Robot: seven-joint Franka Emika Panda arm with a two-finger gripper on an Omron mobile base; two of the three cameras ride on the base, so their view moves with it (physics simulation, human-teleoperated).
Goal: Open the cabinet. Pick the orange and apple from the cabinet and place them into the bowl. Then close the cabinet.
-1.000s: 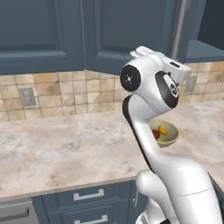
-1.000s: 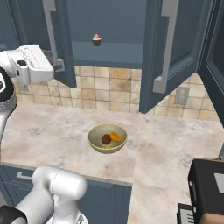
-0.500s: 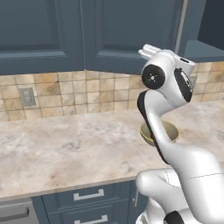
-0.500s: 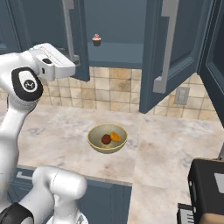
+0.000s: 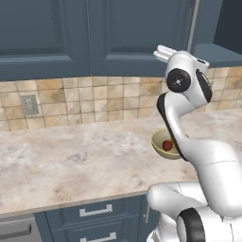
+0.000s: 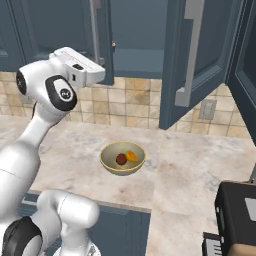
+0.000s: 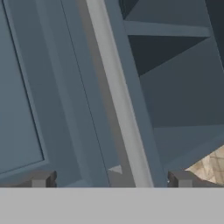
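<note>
The hand (image 7: 109, 178) is raised at the cabinet (image 6: 200, 60), its fingers spread wide with nothing between them, the left door's silver handle (image 7: 120, 100) right in front. Both doors stand open. Down on the table (image 6: 190, 165), the bowl (image 6: 122, 158) holds the apple (image 6: 121, 159) and the orange (image 6: 132, 156) side by side.

Beige marble counter (image 5: 71, 160), tan tile backsplash (image 5: 94, 101) w/ outlet (image 5: 29, 105), blue drawers (image 5: 94, 217) below.
</note>
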